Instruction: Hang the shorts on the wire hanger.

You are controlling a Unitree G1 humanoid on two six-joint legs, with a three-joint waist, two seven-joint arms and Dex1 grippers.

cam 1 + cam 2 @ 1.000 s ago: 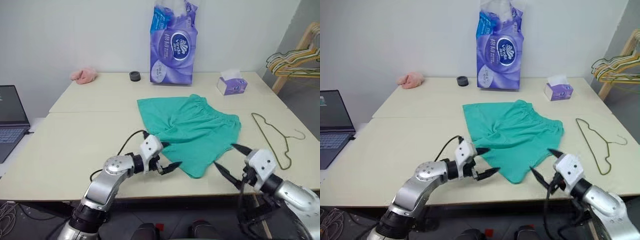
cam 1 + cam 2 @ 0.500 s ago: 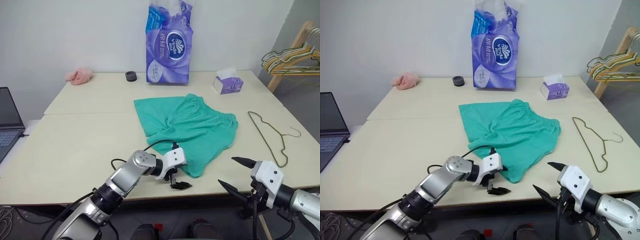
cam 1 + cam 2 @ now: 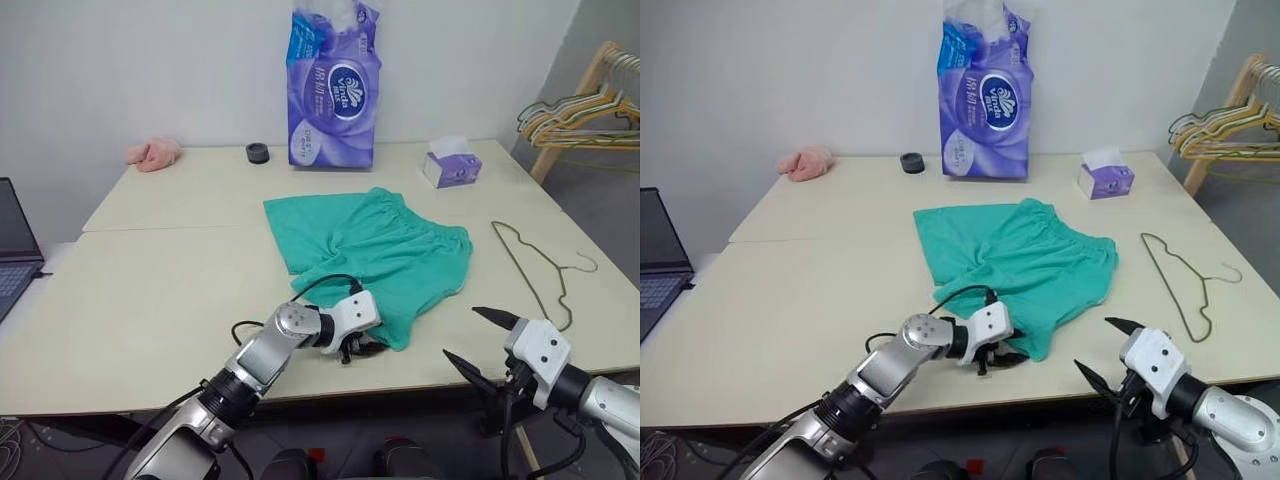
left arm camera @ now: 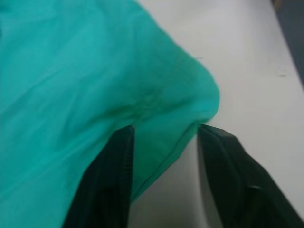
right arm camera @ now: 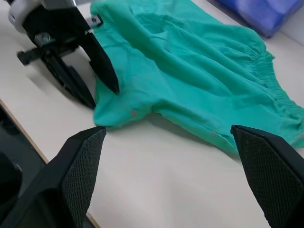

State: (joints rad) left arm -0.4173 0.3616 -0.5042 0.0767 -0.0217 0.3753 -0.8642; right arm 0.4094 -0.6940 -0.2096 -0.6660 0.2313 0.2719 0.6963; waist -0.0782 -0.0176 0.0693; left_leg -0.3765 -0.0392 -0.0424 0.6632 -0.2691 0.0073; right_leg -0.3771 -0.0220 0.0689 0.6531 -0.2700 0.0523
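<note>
The left gripper (image 4: 164, 142) has slid onto the near leg hem of the shorts (image 3: 375, 250), mid-table by the front edge, half-closed around it; it should pinch both layers firmly before lifting, right gripper (image 3: 1110, 352) spread wide.

The left arm reaches forward and rightward, low over the table, its left gripper (image 3: 366, 345) angled down with jaws narrowed on cloth between them. The right gripper (image 3: 480, 339) hovers off the table's near edge, jaws spread wide.
</note>
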